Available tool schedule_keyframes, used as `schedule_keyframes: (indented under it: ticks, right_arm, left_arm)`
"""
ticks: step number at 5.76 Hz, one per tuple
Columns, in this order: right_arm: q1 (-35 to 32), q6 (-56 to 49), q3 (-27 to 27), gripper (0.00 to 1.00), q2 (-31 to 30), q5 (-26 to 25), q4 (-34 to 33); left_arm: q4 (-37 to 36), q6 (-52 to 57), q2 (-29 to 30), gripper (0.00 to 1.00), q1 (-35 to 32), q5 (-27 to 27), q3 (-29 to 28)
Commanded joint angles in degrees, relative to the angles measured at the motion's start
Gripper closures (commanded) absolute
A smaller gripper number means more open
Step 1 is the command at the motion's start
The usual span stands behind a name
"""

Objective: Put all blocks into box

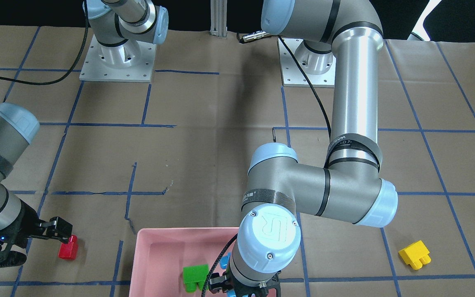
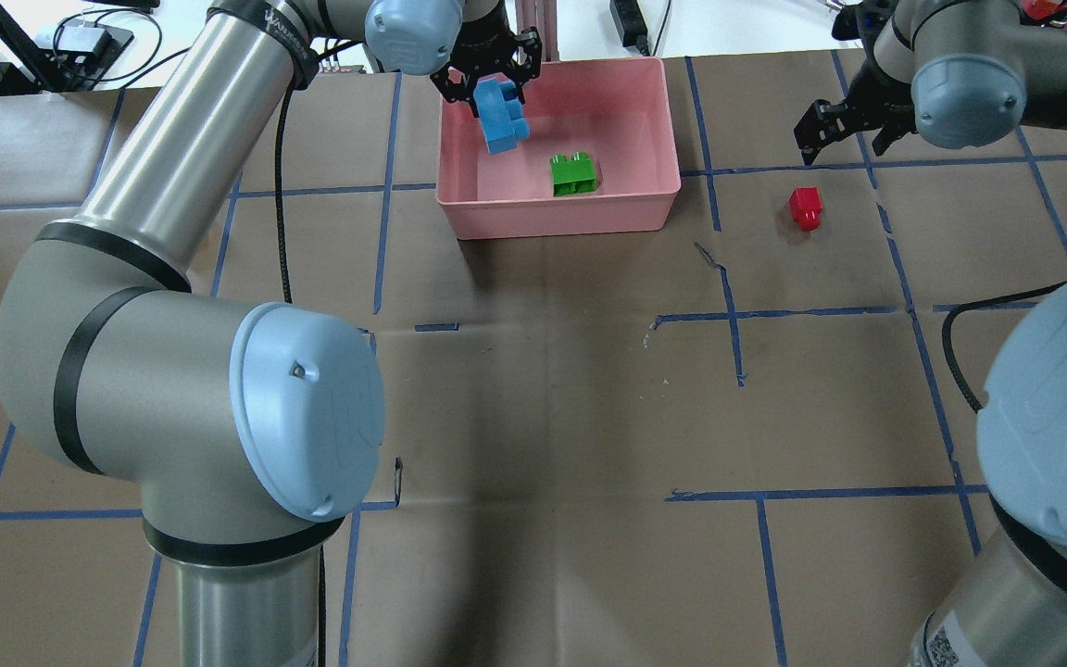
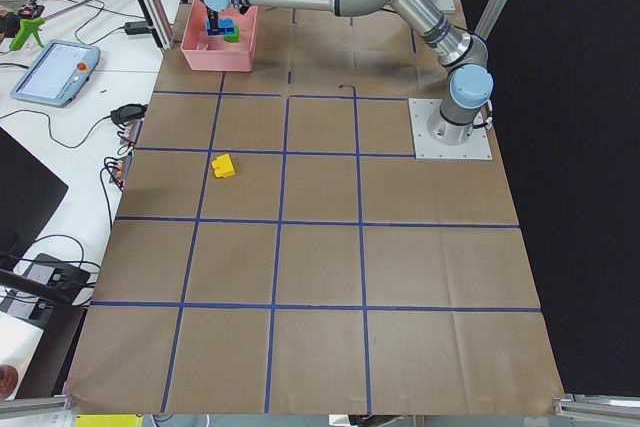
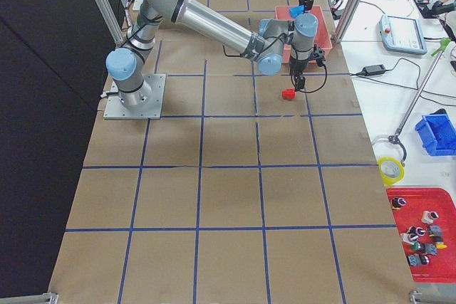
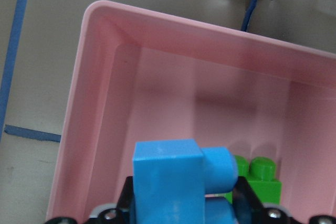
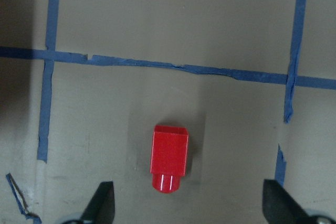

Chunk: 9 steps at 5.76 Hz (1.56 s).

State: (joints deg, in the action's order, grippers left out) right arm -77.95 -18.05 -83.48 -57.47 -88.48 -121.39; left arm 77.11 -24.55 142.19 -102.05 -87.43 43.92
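Left gripper (image 2: 496,93) is letting go of the blue three-stud plastic brick (image 2: 502,120), which is tilted above the inside of the shallow pink plastic tray (image 2: 559,213), towards the tray's far left corner in the overhead view. On the tray floor lies the green two-stud plastic brick (image 2: 574,173), close to the near wall and apart from the blue one. Over on the other side, the right gripper (image 6: 190,205) hangs with its fingers spread wide and nothing between them. The small red one-stud plastic brick (image 6: 169,158) sits on the brown paper-covered table (image 2: 543,417) right beneath it, outside the tray. The yellow two-stud plastic brick (image 1: 415,255) lies alone on the table, well apart from the tray.
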Motion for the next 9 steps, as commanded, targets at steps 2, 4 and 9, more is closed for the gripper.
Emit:
schedule_keyframes:
  ticks: [2,4,9]
  right_arm:
    - [-0.19,-0.06,-0.89,0.01,3.15,-0.03,-2.00]
    - [-0.27,0.38,-1.69,0.01,5.08,0.41,-2.00]
    - [-0.98,0.47,-1.51,0.92,5.44,-0.47,-1.57]
  left_arm:
    - [0.05,-2.60,-2.00,0.00,0.09,0.68,0.29]
    - [1.97,0.80,-5.85,0.00,2.88,0.68,0.55]
    - [11.30,25.92,-10.89,0.00,27.99,2.17,5.36]
